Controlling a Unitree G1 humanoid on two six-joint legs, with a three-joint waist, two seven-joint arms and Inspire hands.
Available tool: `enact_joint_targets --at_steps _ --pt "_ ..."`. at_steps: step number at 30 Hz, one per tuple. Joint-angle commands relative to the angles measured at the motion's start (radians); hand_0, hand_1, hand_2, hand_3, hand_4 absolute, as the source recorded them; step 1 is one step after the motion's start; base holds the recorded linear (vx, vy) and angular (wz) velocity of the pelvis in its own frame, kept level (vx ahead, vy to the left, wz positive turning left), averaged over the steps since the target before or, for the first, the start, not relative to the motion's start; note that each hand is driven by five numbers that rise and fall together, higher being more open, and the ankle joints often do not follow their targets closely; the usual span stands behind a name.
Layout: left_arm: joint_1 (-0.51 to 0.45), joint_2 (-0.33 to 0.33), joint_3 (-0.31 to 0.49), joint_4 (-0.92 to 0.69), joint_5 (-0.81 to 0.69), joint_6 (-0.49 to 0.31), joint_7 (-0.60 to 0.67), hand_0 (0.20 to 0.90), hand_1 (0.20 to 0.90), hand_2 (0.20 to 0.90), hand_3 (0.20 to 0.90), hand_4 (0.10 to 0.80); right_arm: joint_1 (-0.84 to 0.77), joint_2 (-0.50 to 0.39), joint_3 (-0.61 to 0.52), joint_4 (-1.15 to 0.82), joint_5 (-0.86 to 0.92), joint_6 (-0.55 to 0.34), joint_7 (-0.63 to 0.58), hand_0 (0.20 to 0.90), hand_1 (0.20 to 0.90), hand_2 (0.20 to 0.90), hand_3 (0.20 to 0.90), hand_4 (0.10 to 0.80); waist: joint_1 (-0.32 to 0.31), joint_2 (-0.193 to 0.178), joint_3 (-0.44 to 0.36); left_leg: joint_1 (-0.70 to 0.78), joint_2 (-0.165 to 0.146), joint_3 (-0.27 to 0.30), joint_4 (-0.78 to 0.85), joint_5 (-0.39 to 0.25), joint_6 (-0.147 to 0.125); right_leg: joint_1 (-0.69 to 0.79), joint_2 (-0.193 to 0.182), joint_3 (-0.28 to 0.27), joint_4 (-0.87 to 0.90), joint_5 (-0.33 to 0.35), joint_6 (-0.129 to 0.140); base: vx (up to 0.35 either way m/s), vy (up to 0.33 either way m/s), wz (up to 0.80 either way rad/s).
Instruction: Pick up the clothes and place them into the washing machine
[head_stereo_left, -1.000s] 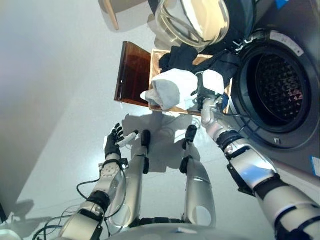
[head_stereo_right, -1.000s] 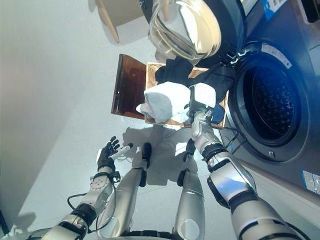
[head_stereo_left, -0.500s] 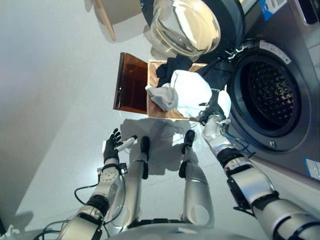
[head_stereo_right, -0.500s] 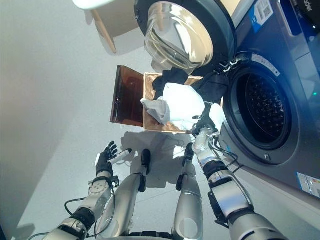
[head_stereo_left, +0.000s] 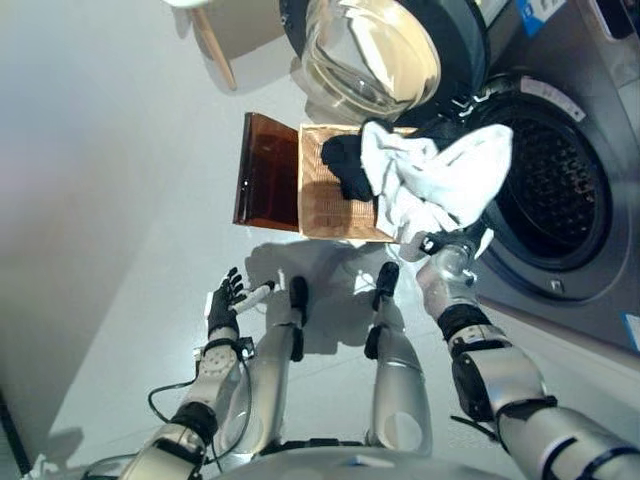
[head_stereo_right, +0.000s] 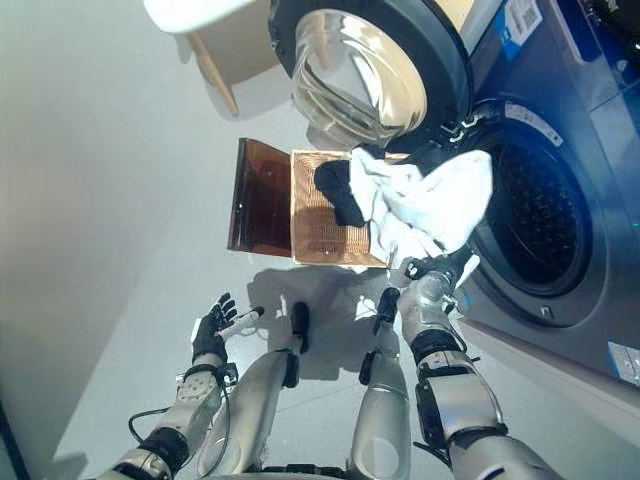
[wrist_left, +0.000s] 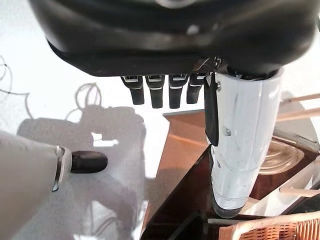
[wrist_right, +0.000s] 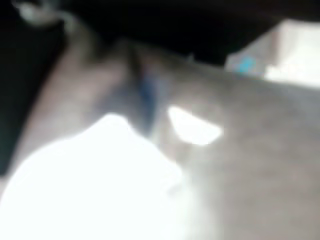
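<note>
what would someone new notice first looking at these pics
The eye goes first to the white garment bunched in the right hand, held up between the wicker basket and the washing machine's dark drum opening. Next comes the open glass door, swung out above the basket, where dark clothes still lie. The left hand hangs open and empty at lower left over the pale floor.

The white cloth (head_stereo_left: 432, 180) leaves at least part of the right hand (head_stereo_left: 447, 243) in view, closed on the lower edge, though its fingers cannot all be read. The right wrist view is a blur, perhaps cloth pressed close.
</note>
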Motion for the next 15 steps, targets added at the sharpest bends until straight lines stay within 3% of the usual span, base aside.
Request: enact_joint_targets --at_steps 1,6,15 --pt "0.047 -0.028 -0.019 -0.044 -0.021 -0.047 -0.012 0.9 0.9 0.9 0.9 0.8 -0.077 -0.112 -0.035 -0.031 0.093 -0.172 0.033 0.2 0.2 0.2 0.2 0.3 0.006 0.081 -0.045 0.103 0.001 -0.018 -0.225 0.096 -0.087 0.084 -0.008 -0.017 0.11 -0.138 0.049 0.0 0.0 0.0" --pt "0.048 -0.033 -0.025 -0.032 -0.042 -0.045 -0.032 0.9 0.9 0.9 0.9 0.8 -0.101 -0.149 -0.088 -0.019 0.234 -0.215 0.077 0.2 0.2 0.2 0.2 0.3 0.003 0.098 -0.055 0.101 -0.003 -0.015 -0.23 0.095 -0.088 0.072 -0.006 -0.003 0.112 -0.139 0.05 -0.002 0.005 -0.03" --pt "0.054 -0.041 -0.037 -0.01 -0.059 -0.04 -0.06 0.9 0.9 0.9 0.9 0.8 -0.13 -0.245 -0.13 0.017 0.296 -0.214 0.104 0.2 0.2 0.2 0.2 0.3 -0.005 0.119 -0.06 0.098 -0.005 -0.004 -0.236 0.096 -0.092 0.06 -0.005 0.011 0.115 -0.144 0.048 -0.003 0.001 -0.01"
